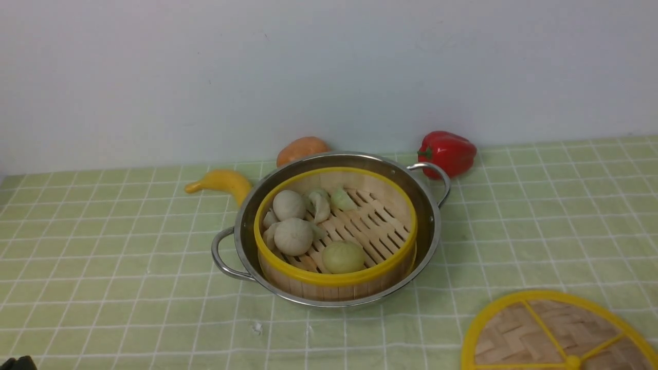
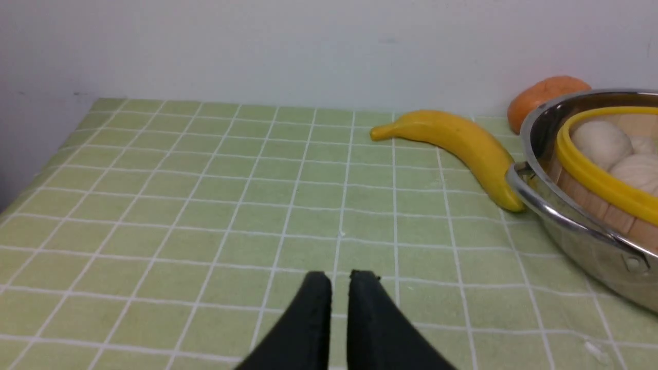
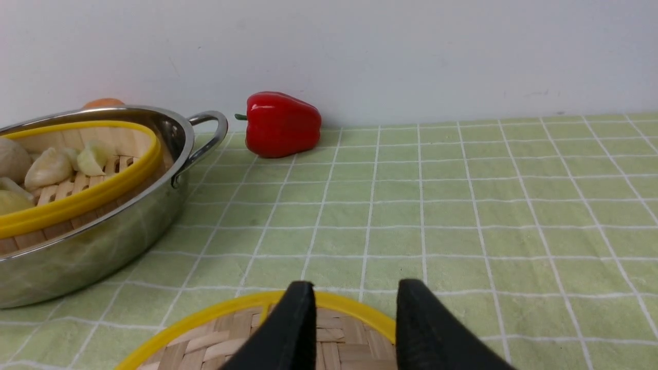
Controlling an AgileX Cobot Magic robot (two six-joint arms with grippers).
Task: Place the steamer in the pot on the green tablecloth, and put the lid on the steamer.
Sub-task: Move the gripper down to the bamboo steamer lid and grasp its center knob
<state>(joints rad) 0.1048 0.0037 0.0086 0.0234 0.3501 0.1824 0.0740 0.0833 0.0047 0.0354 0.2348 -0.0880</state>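
The steamer [image 1: 334, 280], a yellow-rimmed bamboo basket with buns and dumplings [image 1: 293, 236] in it, sits inside the shiny pot [image 1: 434, 221] on the green tablecloth [image 1: 103, 257]. The woven lid [image 1: 514, 334] lies flat on the cloth at the front right, cut off by the frame edge. In the right wrist view my right gripper [image 3: 354, 288] hovers open over the lid's [image 3: 231, 334] far rim, with nothing between its fingers. My left gripper [image 2: 339, 280] is over bare cloth, left of the pot [image 2: 581, 241]. Its fingers stand a narrow gap apart and hold nothing.
A yellow banana [image 1: 221, 182] lies against the pot's back left. An orange fruit [image 1: 300, 149] sits behind the pot by the wall. A red bell pepper [image 1: 447, 151] rests near the pot's right handle. A white wall closes the back.
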